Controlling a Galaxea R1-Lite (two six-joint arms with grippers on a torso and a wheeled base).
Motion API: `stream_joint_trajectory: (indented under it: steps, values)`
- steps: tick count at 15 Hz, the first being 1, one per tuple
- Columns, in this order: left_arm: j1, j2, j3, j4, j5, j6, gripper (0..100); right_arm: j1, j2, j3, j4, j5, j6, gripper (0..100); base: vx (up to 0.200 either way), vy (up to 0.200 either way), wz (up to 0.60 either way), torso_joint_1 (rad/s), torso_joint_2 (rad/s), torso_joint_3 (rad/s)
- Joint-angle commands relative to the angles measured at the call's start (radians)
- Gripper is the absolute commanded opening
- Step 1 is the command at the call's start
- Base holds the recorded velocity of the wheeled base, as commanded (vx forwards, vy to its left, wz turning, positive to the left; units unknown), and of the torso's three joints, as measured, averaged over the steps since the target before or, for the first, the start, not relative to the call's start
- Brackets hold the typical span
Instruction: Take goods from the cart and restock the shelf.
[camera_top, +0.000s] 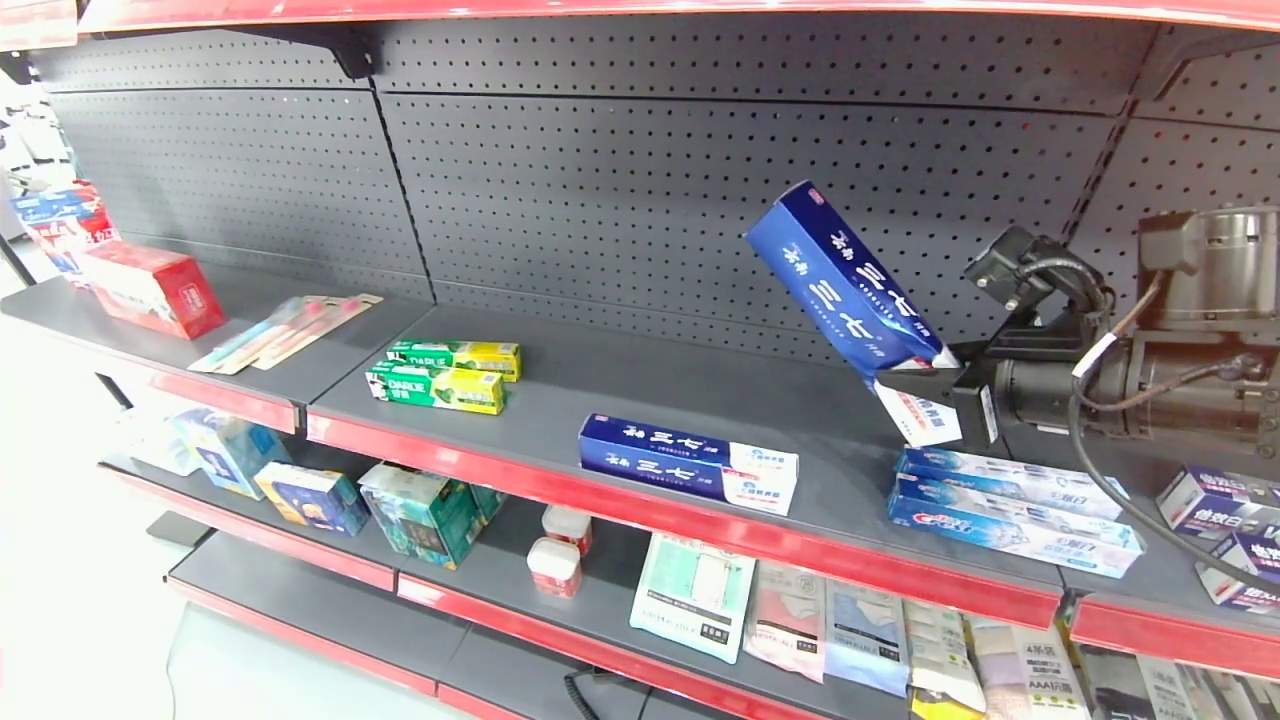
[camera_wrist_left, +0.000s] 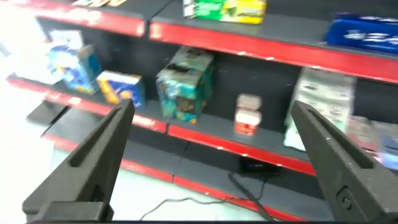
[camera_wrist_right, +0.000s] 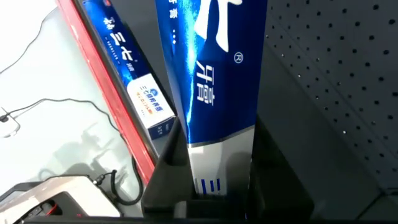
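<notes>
Your right claw (camera_top: 925, 388) hangs over the grey shelf (camera_top: 620, 370), near its right side, and pinches the blue toothpaste box (camera_top: 845, 285) by its white end. The box is in the air and tilted: its long side runs up and to the left, blue end on top. A twin box (camera_top: 688, 462) lies flat by the front edge. Your left claw (camera_wrist_left: 212, 109) is spread wide, maybe down by the lower shelves (camera_wrist_left: 205, 138).
</notes>
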Motion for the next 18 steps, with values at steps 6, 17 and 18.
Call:
stream_joint_trajectory:
  steps: [6, 17, 18]
  values:
    - [0.052, -0.105, 0.000, 0.016, -0.086, 0.001, 100, 0.004, 0.032, -0.005, 0.000, 0.000, -0.004, 0, 0.000, 0.000, 0.00, 0.000, 0.00, 0.000]
    - [0.056, -0.110, 0.000, 0.016, -0.035, 0.013, 100, -0.006, 0.239, -0.155, -0.003, 0.071, -0.054, 0, 0.000, 0.000, 0.00, 0.000, 0.00, 0.000]
    - [0.056, -0.108, 0.000, 0.016, -0.035, 0.013, 100, -0.015, 0.266, -0.180, -0.003, 0.089, -0.073, 0, 0.000, 0.000, 0.00, 0.000, 0.00, 0.000]
